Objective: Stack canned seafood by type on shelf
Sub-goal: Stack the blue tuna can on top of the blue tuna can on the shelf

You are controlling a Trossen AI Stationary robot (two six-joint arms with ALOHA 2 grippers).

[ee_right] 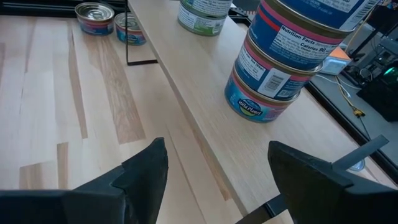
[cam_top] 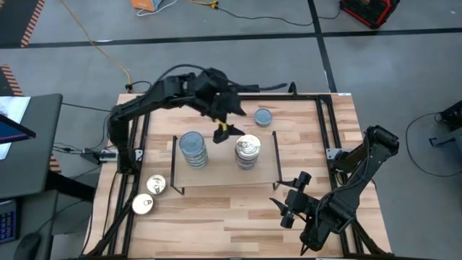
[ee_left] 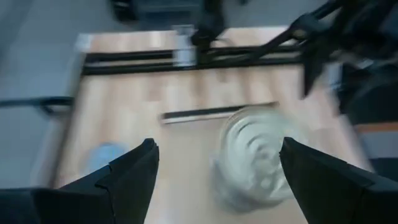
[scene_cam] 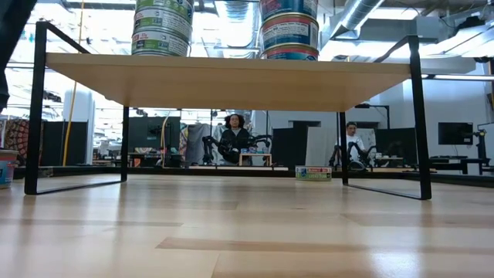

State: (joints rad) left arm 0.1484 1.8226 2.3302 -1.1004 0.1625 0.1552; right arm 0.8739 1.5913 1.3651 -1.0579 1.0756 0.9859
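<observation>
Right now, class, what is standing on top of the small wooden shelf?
Two stacks of tins stand on the shelf: one with blue-grey lids, one with shiny pull-tab lids. From above, only each stack's top lid shows; the tins beneath are covered.

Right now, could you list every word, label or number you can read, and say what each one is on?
"Nutrition Facts": label of a middle tin in the blue-and-red stack on the shelf.
"WILD PLANET", partly legible: bottom tin of that stack.
Green-labelled stack: print too small to read.
Loose tins: unreadable.
</observation>
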